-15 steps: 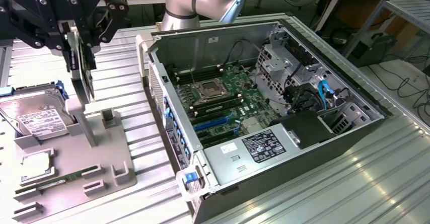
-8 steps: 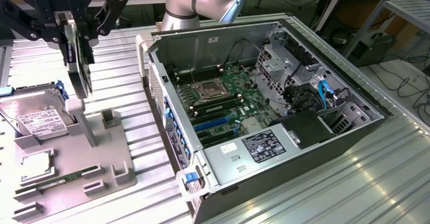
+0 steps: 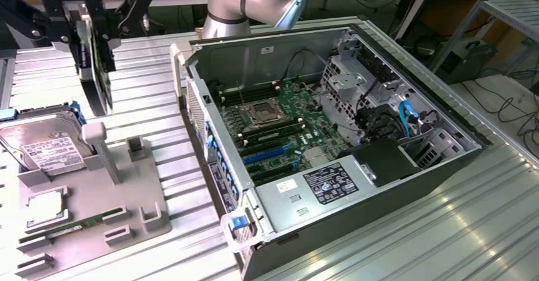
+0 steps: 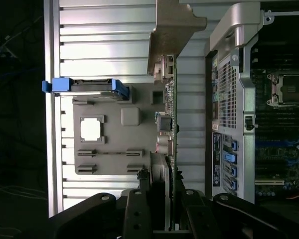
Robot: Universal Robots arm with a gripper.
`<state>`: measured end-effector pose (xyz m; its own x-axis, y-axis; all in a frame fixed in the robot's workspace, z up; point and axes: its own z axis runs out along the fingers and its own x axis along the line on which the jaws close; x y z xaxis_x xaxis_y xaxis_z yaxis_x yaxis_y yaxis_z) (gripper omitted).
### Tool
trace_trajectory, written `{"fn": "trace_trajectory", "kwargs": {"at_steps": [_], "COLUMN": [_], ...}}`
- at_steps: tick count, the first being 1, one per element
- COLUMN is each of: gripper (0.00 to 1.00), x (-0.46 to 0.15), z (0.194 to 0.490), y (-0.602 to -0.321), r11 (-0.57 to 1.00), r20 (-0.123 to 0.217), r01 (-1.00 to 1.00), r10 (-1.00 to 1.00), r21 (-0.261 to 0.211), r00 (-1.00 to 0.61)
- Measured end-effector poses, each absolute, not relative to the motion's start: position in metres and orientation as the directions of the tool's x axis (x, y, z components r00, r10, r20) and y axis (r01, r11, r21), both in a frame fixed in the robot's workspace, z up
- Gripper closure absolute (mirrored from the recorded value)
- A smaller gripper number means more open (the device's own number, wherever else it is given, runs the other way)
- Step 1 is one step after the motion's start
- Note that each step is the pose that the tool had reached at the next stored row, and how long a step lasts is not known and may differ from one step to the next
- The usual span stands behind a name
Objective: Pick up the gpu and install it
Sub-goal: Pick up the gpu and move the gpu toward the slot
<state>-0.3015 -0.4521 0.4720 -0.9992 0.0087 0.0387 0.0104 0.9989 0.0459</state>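
The gpu (image 3: 96, 72) is a thin dark card hanging on edge above the ribbed metal table, at the exterior view's upper left. My black gripper (image 3: 94, 29) is shut on its upper edge. In the wrist view the gpu (image 4: 171, 119) is seen edge-on, with its pale metal bracket (image 4: 175, 25) at the far end. It runs out from between the fingers of the gripper (image 4: 162, 201). The card hangs over the gap between the grey parts tray (image 4: 114, 162) and the open computer case (image 4: 234, 94). It touches neither.
The case (image 3: 354, 186) lies open on its side, with the motherboard (image 3: 278, 120) and blue expansion slots (image 3: 265, 155) exposed. The grey tray (image 3: 126, 186) holds a hard drive (image 3: 47, 145), a processor (image 3: 47, 208) and a green memory stick (image 3: 72, 225). The arm's base (image 3: 244, 3) stands behind the case.
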Motion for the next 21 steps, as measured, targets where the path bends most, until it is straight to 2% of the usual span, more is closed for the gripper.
{"fn": "trace_trajectory", "kwargs": {"at_steps": [21], "gripper": [0.73], "x": [-0.2938], "z": [0.4734], "y": [-0.4521], "r11": [0.999], "r20": [0.039], "r01": [0.010], "r10": [0.009], "r21": [0.046], "r00": [-0.999]}}
